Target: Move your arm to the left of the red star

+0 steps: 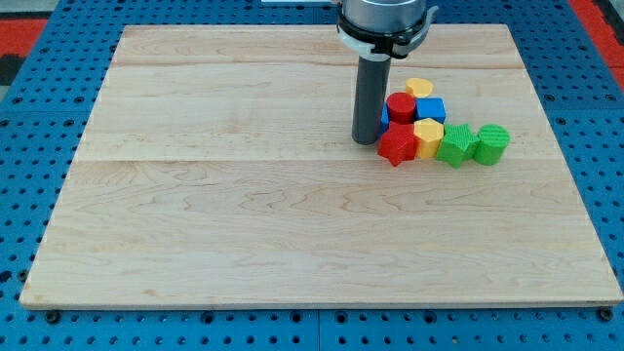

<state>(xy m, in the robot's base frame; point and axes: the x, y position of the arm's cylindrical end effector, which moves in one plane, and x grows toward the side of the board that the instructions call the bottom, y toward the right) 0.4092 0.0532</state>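
The red star (397, 144) lies on the wooden board (244, 214) right of centre, at the left end of a tight cluster of blocks. My tip (366, 141) stands just to the star's left, very close to it or touching. Behind the star sit a red cylinder (401, 106) and a blue block (430, 110), with another blue piece (384, 117) partly hidden behind the rod. A yellow block (428, 137) touches the star's right side.
A yellow heart-like block (419, 88) sits at the cluster's top. A green star (455, 144) and a green cylinder (492, 143) lie to the right of the yellow block. Blue perforated table surrounds the board.
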